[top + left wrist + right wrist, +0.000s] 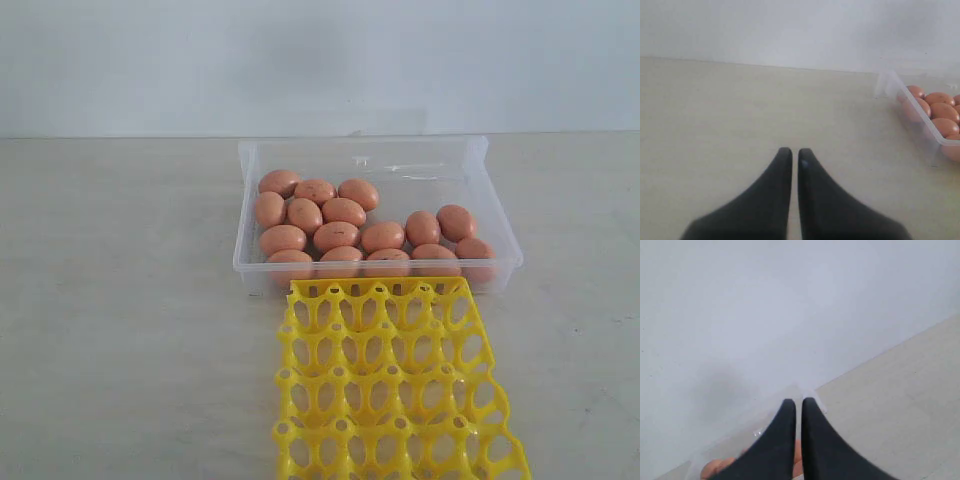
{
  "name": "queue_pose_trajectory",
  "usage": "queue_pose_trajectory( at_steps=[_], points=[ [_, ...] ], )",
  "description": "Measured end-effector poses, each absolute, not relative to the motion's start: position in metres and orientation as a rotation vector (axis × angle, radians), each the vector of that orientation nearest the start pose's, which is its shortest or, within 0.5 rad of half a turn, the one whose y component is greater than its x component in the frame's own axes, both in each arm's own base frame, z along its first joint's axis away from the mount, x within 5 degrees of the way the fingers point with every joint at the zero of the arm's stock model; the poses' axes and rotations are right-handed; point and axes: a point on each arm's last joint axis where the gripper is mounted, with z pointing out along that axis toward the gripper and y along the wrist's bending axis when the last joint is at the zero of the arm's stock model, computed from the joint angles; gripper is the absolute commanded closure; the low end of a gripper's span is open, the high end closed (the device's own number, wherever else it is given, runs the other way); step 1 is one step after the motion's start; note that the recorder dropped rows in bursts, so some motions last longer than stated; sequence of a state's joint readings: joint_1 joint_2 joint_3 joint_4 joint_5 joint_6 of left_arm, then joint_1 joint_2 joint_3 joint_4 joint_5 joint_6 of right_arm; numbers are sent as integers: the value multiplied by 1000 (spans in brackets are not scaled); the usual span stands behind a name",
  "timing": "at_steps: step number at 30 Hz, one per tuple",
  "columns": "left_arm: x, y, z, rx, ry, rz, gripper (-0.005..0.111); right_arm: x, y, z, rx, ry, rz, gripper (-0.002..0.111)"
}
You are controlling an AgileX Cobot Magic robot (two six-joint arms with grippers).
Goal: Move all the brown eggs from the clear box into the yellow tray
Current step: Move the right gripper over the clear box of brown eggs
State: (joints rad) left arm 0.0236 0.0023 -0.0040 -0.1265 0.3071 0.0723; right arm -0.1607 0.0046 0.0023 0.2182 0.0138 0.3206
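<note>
The left end effector (794,152) shows two black fingers pressed almost together with only a thin slit between them. It grips nothing and hangs above the bare pale bench (740,110). The corner of the clear box (890,82) sits off to one side, well apart from the fingertips.

The right end effector (798,402) is equally narrow and holds nothing. It is tilted toward a plain white wall (765,305), with a faint clear rim and a few eggs showing past its fingers.

In the exterior view neither arm appears. The clear box (365,143) rests mid-bench. All the brown eggs (336,236) lie inside it, crowded toward its left and near sides. The yellow tray (392,372) lies directly in front, its far edge against the box's near wall, running off the lower frame edge.
</note>
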Motion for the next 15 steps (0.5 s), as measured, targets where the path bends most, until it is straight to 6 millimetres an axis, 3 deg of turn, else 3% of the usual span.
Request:
queue_pose_trajectory(
  at_steps=[3, 5, 6, 7, 8, 9, 10, 12, 14, 15],
  points=[
    [54, -2, 187, -35, 1786, -53, 103, 56, -9, 214, 575, 1367, 379, 109],
    [54, -2, 187, -35, 1786, -53, 103, 51, -13, 232, 543, 1156, 384, 109],
    [54, -2, 187, -35, 1786, -53, 103, 38, -19, 256, 483, 874, 329, 109],
    [54, -2, 187, -35, 1786, -53, 103, 29, -22, 269, 475, 746, 299, 109],
    [54, -2, 187, -35, 1786, -53, 103, 15, -31, 303, 526, 569, 249, 109],
    [54, -2, 187, -35, 1786, -53, 103, 14, -34, 317, 551, 531, 244, 109],
    [54, -2, 187, -35, 1786, -53, 103, 15, -36, 354, 558, 489, 229, 109],
    [54, -2, 187, -35, 1786, -53, 103, 36, -34, 409, 451, 517, 119, 109],
    [54, -2, 187, -35, 1786, -53, 103, 72, -26, 467, 274, 582, 7, 109],
    [54, -2, 187, -35, 1786, -53, 103, 104, -21, 488, 159, 698, -43, 109]
  ],
)
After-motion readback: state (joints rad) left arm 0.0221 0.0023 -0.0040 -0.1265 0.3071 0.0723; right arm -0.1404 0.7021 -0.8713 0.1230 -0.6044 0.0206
